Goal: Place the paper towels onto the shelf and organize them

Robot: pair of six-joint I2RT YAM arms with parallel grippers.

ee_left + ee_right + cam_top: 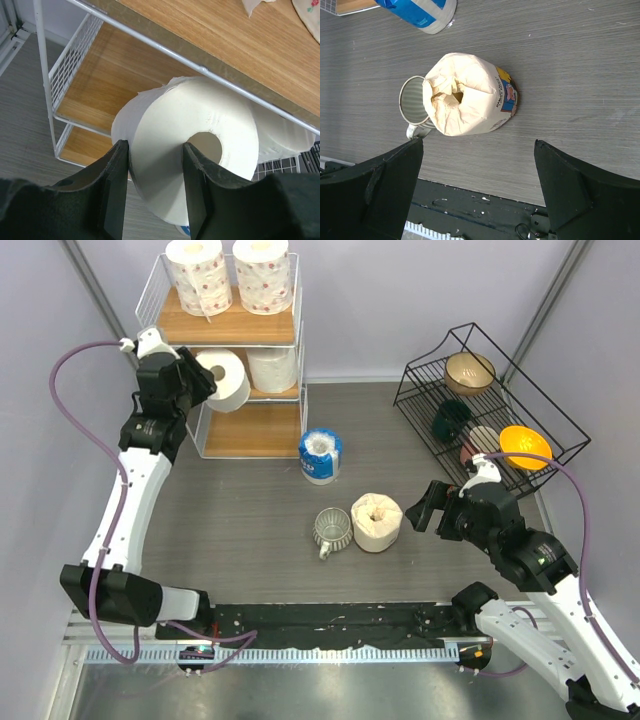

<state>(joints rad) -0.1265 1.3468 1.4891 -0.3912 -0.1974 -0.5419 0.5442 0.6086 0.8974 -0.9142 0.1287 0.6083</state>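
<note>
Six rolls in all from above. Two red-dotted rolls [198,275] upright on the top board of the shelf [230,328]; a plain white roll [272,368] on the middle board. Held white roll [225,378] gripped by the left hand [200,380] at that tier's front left corner. Blue-wrapped roll [320,455] and cream roll [376,522] standing on the counter [250,530], glass mug [333,530] just beside the cream one. Right hand [425,508] to the right of them, spread wide.

From the left wrist: fingers [117,175] closed onto the held white roll, hollow core toward the camera, just under the top board's wire rim.

From the right wrist: fingers [395,170] far apart, nothing between them; beyond, cream roll touching the mug, blue-wrapped roll at the top edge.
</note>
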